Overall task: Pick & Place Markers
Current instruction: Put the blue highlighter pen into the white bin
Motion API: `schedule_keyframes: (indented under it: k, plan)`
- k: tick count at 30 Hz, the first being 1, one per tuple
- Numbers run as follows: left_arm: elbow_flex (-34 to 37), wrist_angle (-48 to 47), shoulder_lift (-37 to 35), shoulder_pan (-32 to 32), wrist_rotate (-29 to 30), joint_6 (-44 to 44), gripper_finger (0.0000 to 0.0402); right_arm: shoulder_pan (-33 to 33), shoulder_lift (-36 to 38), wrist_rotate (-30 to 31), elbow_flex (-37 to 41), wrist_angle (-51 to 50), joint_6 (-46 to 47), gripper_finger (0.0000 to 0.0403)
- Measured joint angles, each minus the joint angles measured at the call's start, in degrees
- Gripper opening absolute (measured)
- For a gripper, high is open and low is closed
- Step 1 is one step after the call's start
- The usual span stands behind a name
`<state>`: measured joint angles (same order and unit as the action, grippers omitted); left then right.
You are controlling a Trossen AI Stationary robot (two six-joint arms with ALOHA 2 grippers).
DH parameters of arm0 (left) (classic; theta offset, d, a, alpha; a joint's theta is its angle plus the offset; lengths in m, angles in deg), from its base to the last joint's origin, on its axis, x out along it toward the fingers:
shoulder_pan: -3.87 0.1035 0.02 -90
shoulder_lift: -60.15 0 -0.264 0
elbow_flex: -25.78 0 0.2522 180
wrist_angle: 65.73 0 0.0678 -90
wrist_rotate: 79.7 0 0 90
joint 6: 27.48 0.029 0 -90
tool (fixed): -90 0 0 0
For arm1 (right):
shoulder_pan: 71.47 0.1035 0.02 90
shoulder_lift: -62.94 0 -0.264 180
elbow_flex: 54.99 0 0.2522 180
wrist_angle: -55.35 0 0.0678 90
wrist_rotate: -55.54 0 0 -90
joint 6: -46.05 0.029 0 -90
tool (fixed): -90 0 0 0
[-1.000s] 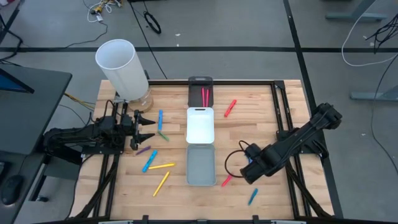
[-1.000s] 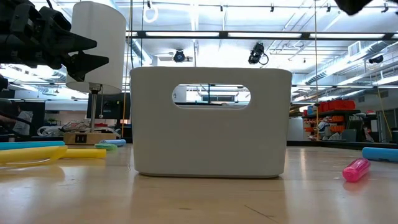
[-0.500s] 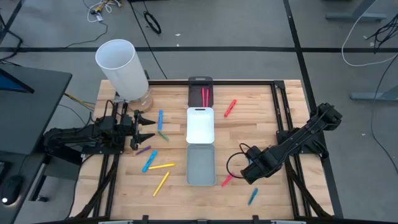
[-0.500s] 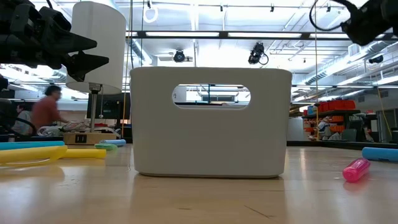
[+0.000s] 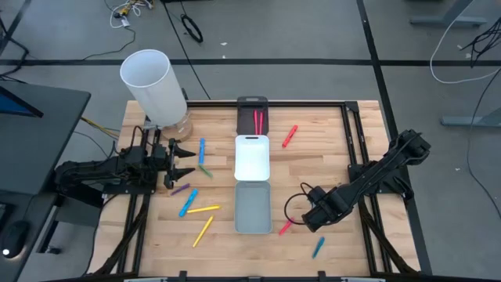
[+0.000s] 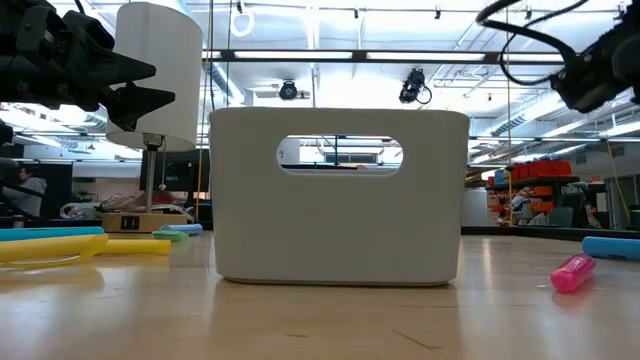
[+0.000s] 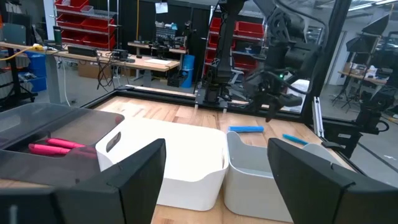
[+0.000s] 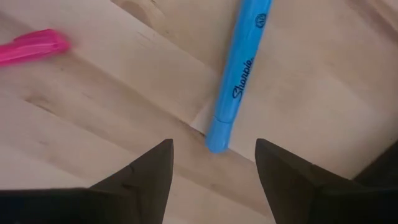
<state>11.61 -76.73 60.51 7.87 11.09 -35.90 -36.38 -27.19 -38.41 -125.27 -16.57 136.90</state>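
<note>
A: Right arm's on the move! Over the last second its right pincer [image 5: 307, 220] has slid down and in toward the near right of the bench [image 5: 313, 164], lower now than a moment ago.

B: And look at its wrist camera: a blue marker [image 8: 239, 68] lies flat on the wood just ahead of the fingertips [image 8: 155, 163], with a pink marker [image 8: 32, 46] off to one side.

A: So it's lining up a pick, I'd say. Fingers?

B: Spread wide, nothing between them, touching nothing. The blue marker's end sits right in line with the gap.

A: From above, that blue one [image 5: 318, 247] lies mostly hidden under the right pincer, the pink [image 5: 285, 227] just beside the grey tray [image 5: 253, 207].

B: Left pincer [image 5: 185, 159] hasn't budged: parked at the left, parted and empty, hovering by the white cylinder [image 5: 153, 84].

A: Plenty left: yellow marker [image 5: 202, 209] and others scattered left of the white tray [image 5: 252, 158]; two pink ones already in the black tray [image 5: 252, 103].
</note>
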Motion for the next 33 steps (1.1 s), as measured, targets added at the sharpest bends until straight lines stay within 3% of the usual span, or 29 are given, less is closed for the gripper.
schedule_keyframes:
  k: [25,33]
  plan:
    - [0.01,0.00,0.00,0.00,0.00,0.00,0.0288,-0.02,3.34,1.54,15.20,18.35,0.20,0.0225]
    - [-0.01,-0.01,0.00,0.01,0.00,0.01,0.0288,-0.09,3.34,1.54,15.20,18.55,0.20,0.0168]
